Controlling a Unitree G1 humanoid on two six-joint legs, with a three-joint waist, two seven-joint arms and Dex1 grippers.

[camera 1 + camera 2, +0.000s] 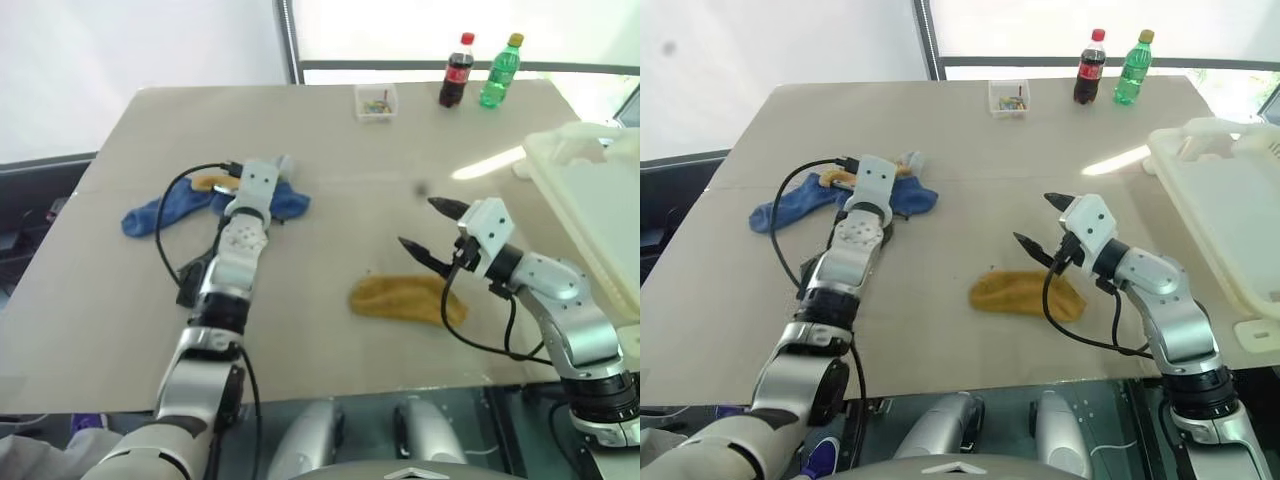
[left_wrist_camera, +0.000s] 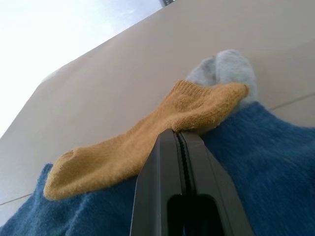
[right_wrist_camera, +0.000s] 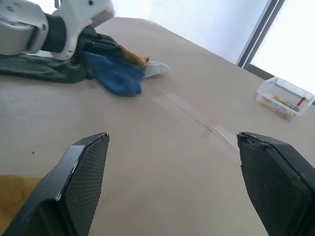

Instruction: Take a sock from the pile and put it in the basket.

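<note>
Beige table (image 1: 330,150) under bright daylight from windows (image 1: 450,30) behind, dark frame post (image 1: 289,40) between panes, glare streak (image 1: 487,164) on tabletop near far right edge.

The two eye cameras sit high on the robot's head and look down over the wide beige tabletop (image 1: 330,350). The left wrist camera is very close to a mustard-yellow knitted sock (image 2: 147,142). The right wrist camera sits low, looking across the tabletop toward that same sock pile (image 3: 123,69).
</note>
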